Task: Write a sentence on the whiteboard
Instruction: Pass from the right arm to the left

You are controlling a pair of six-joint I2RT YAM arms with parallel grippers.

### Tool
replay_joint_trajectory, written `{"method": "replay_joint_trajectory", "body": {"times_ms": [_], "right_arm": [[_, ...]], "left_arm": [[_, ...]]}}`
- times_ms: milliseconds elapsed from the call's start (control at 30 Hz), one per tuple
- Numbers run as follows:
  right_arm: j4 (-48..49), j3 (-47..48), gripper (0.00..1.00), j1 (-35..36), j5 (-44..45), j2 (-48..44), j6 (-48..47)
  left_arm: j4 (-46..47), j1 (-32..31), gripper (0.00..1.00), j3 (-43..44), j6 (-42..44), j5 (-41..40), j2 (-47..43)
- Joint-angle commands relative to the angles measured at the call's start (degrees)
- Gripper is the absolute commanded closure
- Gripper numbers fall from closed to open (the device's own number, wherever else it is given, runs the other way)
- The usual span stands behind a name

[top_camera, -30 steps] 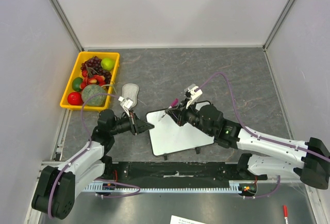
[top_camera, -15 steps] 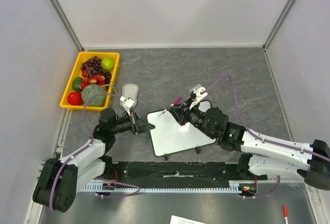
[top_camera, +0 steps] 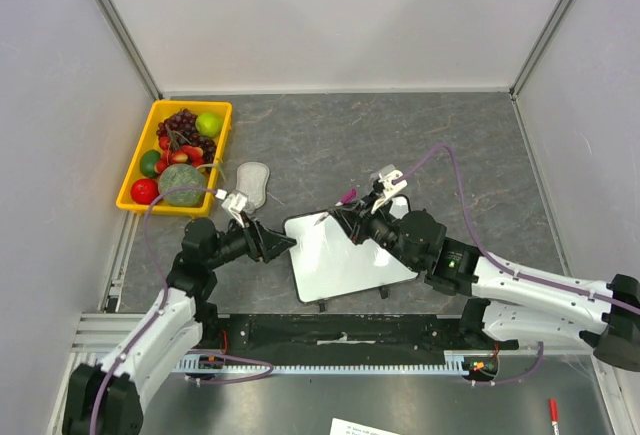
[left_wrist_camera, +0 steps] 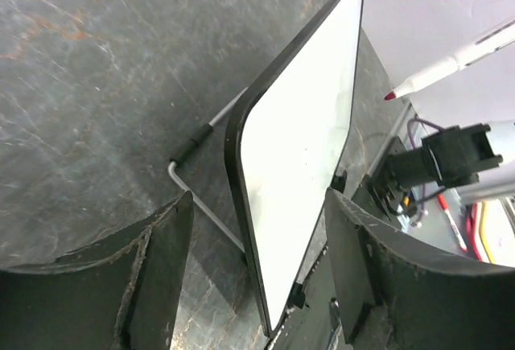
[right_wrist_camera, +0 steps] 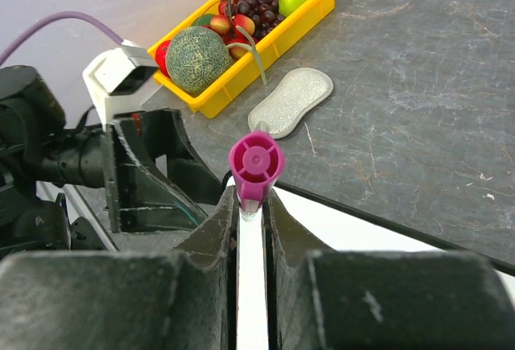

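White and bare, the whiteboard [top_camera: 345,260] sits mid-table [top_camera: 450,145] between the two arms, propped on a wire leg, and we see no stroke of the sentence on it yet. The left gripper [top_camera: 283,243] stands wide open. In its wrist view one jaw is on each side of the board's left corner, and neither seems to touch the frame. The right gripper [top_camera: 352,217] is clamped narrow on the marker [left_wrist_camera: 451,64], whose tip hangs just off the board's upper left corner, clear of the surface.

We judge the step in hand to be taking the marker with the left gripper so that the right can adjust its grip. To do it well, we would close the left jaws on the marker and make sure they hold before the right gripper lets go. A propped board this light will likely slide or rock under the pen. Then we would bring the tip down near the top left so both lines have room to run rightward. Pressure should be light and even, and the right wrist should stay off the surface.
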Motion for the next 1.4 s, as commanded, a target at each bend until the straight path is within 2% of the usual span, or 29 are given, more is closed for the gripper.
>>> {"method": "replay_joint_trajectory", "body": {"times_ms": [0, 67, 133, 267, 367, 500, 600, 900, 967, 1000, 1100, 1167, 1367], "right_arm": [[-1.5, 0.4, 1.00, 0.3, -0.2, -1.8, 1.0], [-2.5, 0.8, 1.00, 0.3, -1.2, -2.3, 1.2], [-3.7, 1.2, 1.00, 0.3, -2.3, -2.7, 1.6], [-5.7, 2.3, 1.00, 0.3, -4.6, -3.2, 2.7], [-6.1, 2.9, 1.00, 0.3, -6.6, -3.5, 3.9], [-6.0, 3.6, 1.00, 0.3, -8.6, -3.8, 5.6], [-5.8, 3.8, 1.00, 0.3, -9.2, -4.7, 6.7], [-6.0, 4.3, 1.00, 0.3, -9.8, -5.3, 7.8], [-5.9, 4.3, 1.00, 0.2, -9.8, -5.4, 7.8], [-6.0, 4.3, 1.00, 0.3, -9.8, -5.5, 7.8], [-6.1, 3.9, 1.00, 0.3, -9.9, -6.0, 8.1], [-6.1, 3.4, 1.00, 0.3, -9.7, -6.7, 8.5], [-6.9, 3.3, 1.00, 0.3, -9.6, -7.5, 8.5]], "left_arm": [[-14.7, 0.1, 0.28, 3.5, 2.1, -9.7, -10.8], [-20.2, 0.0, 0.28, 5.0, 2.3, -12.8, -16.4], [-21.1, 0.0, 0.27, 5.3, 1.2, -14.0, -22.7], [-21.2, -0.1, 0.22, 9.0, 1.5, -12.9, -26.4], [-17.4, -0.1, 0.21, 12.7, 2.6, -6.9, -21.6], [-6.0, -0.3, 0.21, 15.3, 0.8, 5.2, -12.7], [0.0, -2.2, 0.21, 16.2, -0.2, 9.3, -7.5], [3.1, -22.3, 0.23, 19.8, 6.6, 4.0, 3.6], [3.7, -24.0, 0.33, 20.2, 7.3, 3.1, 5.4], [4.0, -24.6, 0.42, 20.3, 7.3, 2.9, 6.2], [4.3, -24.8, 0.82, 20.4, 6.9, 1.7, 6.9], [4.0, -24.8, 0.96, 20.6, 6.9, 1.1, 6.8], [1.9, -24.8, 0.98, 21.3, 7.8, -0.9, 6.2]]}}
